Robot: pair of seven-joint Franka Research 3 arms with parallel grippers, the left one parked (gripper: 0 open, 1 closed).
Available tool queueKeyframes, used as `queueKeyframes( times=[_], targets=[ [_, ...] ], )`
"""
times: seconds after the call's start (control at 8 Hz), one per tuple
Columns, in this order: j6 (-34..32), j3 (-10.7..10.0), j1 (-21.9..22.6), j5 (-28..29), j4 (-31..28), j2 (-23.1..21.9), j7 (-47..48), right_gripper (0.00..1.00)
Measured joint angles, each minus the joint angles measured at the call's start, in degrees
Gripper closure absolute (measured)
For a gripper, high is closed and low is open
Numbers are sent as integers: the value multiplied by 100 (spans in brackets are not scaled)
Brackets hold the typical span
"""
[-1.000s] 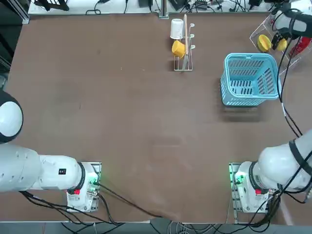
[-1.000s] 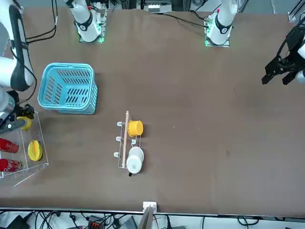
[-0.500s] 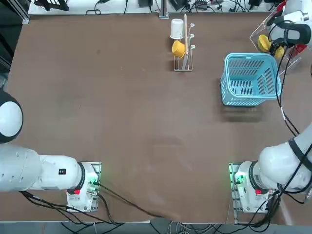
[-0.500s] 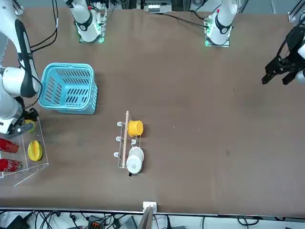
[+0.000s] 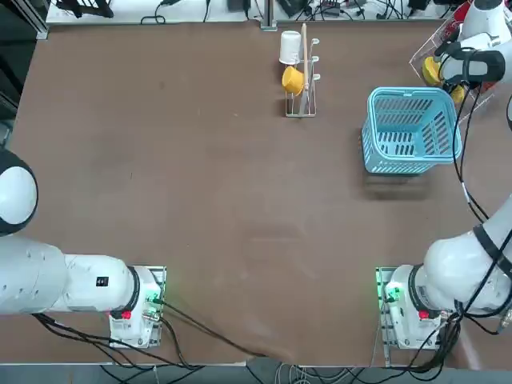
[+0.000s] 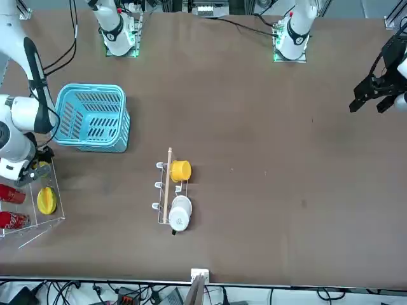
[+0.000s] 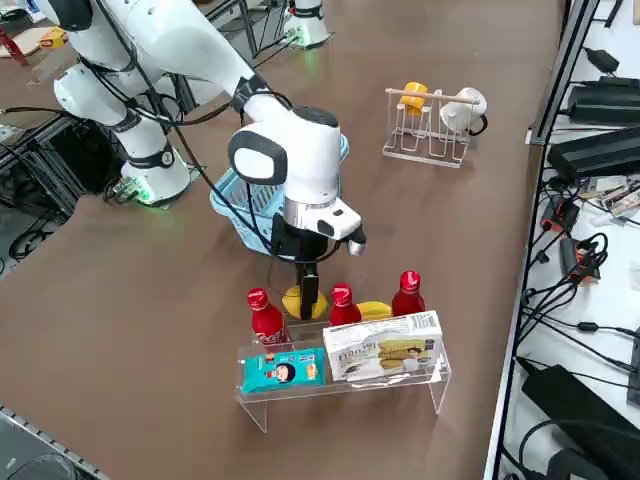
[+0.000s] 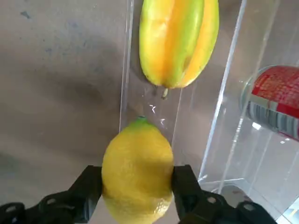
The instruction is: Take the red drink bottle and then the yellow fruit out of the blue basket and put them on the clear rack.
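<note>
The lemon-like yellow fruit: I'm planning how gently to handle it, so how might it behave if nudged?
The yellow fruit looks rounded, so it would probably roll if freed. Its smooth, shiny skin may slip a little. Right now the right gripper has its fingers on both sides, likely limiting that.

Even, fairly bright indoor light falls on the brown desk (image 5: 232, 200), with a soft shadow beside the blue basket (image 5: 410, 132). Small white glints dot the clear rack (image 8: 156, 105). The overhead picture looks reasonably sharp; in the wrist picture, the desk's surface is softly blurred.
</note>
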Motion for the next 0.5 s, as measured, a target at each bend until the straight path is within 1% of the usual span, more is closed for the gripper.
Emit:
queueKeyframes(
  times=[0.5],
  targets=[
    [118, 0, -91, -183, 1, 101, -11, 16]
  ],
)
